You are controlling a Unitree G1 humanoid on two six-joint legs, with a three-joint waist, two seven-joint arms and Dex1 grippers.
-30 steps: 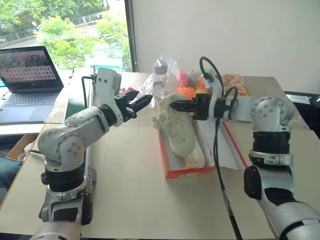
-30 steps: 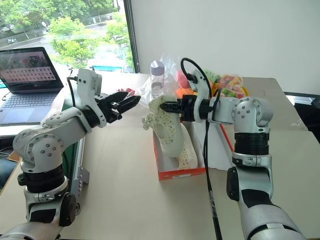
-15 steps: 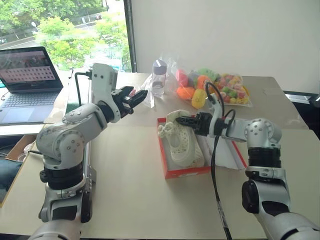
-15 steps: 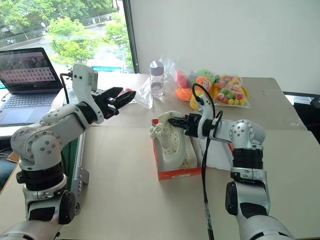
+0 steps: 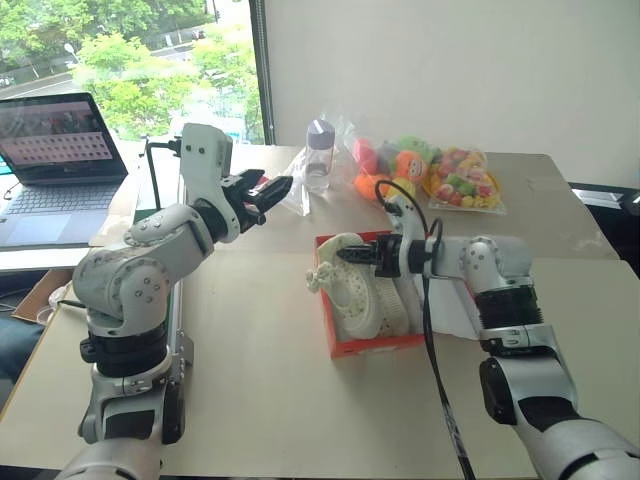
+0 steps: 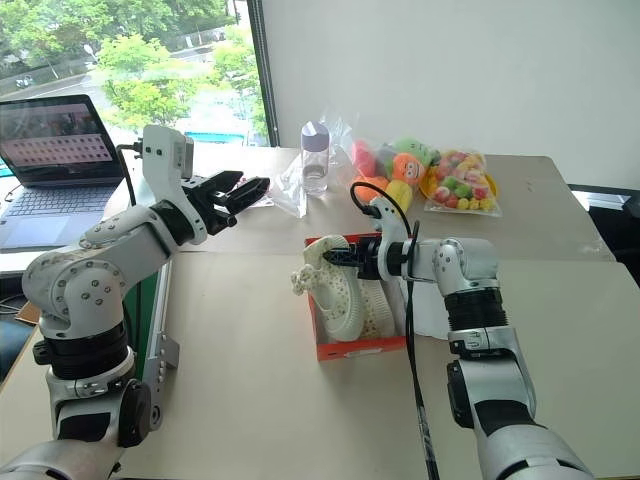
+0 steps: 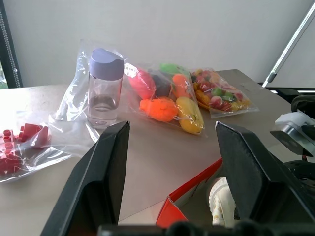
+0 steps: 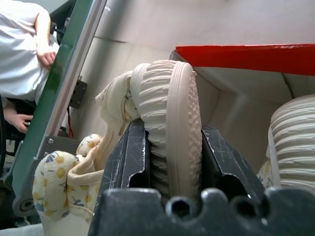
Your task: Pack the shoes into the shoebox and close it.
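The red shoebox [image 5: 375, 346] lies open mid-table, its lid [image 5: 462, 308] folded out to the right. My right gripper [image 5: 343, 254] is shut on the heel end of one cream shoe [image 5: 355, 298]. That shoe lies on its side along the box's left wall, with its fabric bow hanging over the edge. In the right wrist view the fingers [image 8: 130, 155] clamp its ribbed sole [image 8: 172, 123]. The second shoe [image 5: 395, 300] lies in the box beside it. My left gripper [image 5: 274, 188] hovers open and empty above the table, left of the box.
A clear bottle [image 5: 318, 155] and bags of colourful plush toys [image 5: 425, 175] stand behind the box. A bag of red blocks [image 7: 24, 145] lies near the left gripper. A laptop [image 5: 55, 160] sits far left. A person [image 8: 24, 54] sits past the table's left edge.
My right gripper has come down with the shoe, from tilted above the box to lying inside it. The left gripper has stayed open in about the same place.
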